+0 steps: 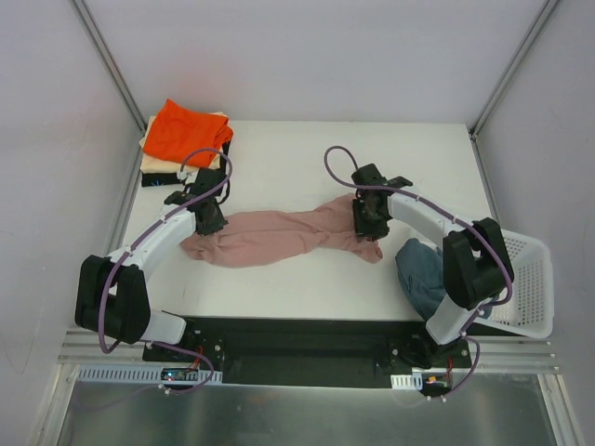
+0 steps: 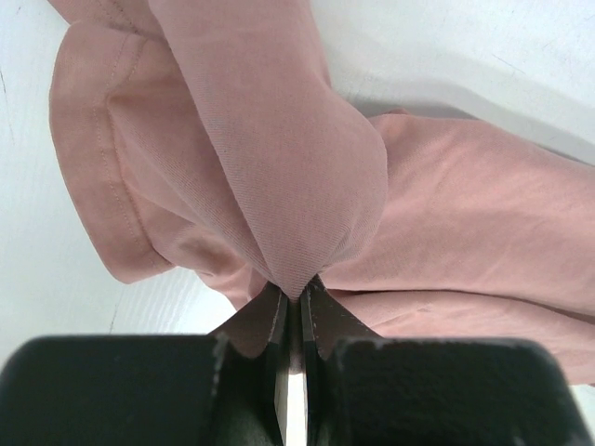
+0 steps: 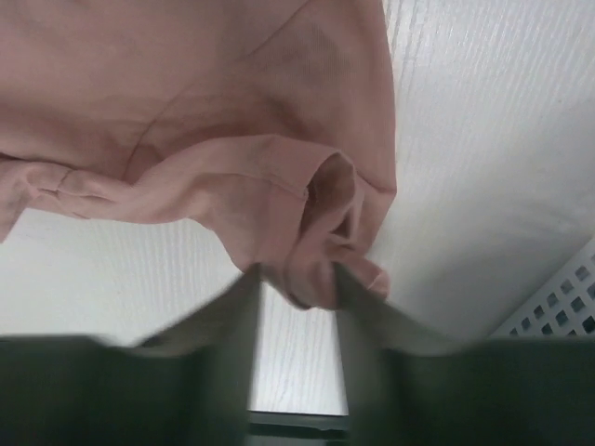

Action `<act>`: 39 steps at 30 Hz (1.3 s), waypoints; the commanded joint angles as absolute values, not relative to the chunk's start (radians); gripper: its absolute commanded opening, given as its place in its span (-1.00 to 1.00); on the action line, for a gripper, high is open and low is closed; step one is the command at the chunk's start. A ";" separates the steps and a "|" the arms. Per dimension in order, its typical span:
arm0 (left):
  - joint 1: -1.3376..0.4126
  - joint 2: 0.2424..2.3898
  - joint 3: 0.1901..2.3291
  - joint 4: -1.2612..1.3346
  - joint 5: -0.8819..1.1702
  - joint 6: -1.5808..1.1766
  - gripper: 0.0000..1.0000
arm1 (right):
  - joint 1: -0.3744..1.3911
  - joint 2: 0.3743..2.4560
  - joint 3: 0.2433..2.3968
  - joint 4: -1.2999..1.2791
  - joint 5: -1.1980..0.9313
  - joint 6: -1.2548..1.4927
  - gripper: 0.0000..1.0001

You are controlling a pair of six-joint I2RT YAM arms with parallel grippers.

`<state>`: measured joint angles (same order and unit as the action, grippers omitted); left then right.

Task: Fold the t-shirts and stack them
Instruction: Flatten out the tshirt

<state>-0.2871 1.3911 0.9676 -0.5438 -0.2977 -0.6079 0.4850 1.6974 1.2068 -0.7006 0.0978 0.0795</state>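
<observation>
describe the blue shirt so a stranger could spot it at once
Find the white basket at the table's near right edge. Just left of it lies a crumpled heap, the blue shirt. It is the only blue cloth; the pink shirt is stretched mid-table.

a robotics lab test cell: a left arm (image 1: 158, 237) and a right arm (image 1: 428, 218), trailing purple cables (image 1: 335, 163), are bolted to a black base plate (image 1: 307, 339) on an aluminium rail (image 1: 307, 376) at the near edge of a white counter (image 1: 297, 158). plain white panels (image 1: 307, 56) in metal framing (image 1: 109, 56) box it in.
</observation>
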 commanded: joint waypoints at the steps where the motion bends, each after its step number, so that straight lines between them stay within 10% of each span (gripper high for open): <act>1: -0.287 1.373 0.997 -0.549 -0.293 -0.621 -1.00 | 0.483 1.691 1.219 -0.718 0.069 0.071 -0.69; 2: -0.287 1.365 1.008 -0.548 -0.288 -0.618 -1.00 | 0.483 1.683 1.229 -0.721 0.055 0.055 -0.98; 20: -0.288 0.659 1.120 -0.502 -0.236 -0.621 -1.00 | 0.485 0.798 1.319 -0.588 -0.032 -0.095 -0.99; 33: -0.287 0.946 1.227 -0.459 -0.268 -0.552 -0.94 | 0.445 1.043 1.436 -0.600 0.126 -0.084 -0.99; 36: -0.267 1.144 1.270 -0.460 -0.236 -0.551 -0.65 | 0.400 1.210 1.451 -0.614 0.236 -0.055 -0.99; 38: -0.243 1.270 1.290 -0.463 -0.192 -0.552 -0.12 | 0.384 1.330 1.460 -0.630 0.319 -0.037 -0.99; 39: -0.233 1.302 1.293 -0.468 -0.126 -0.560 0.47 | 0.380 1.366 1.466 -0.638 0.330 -0.034 -0.99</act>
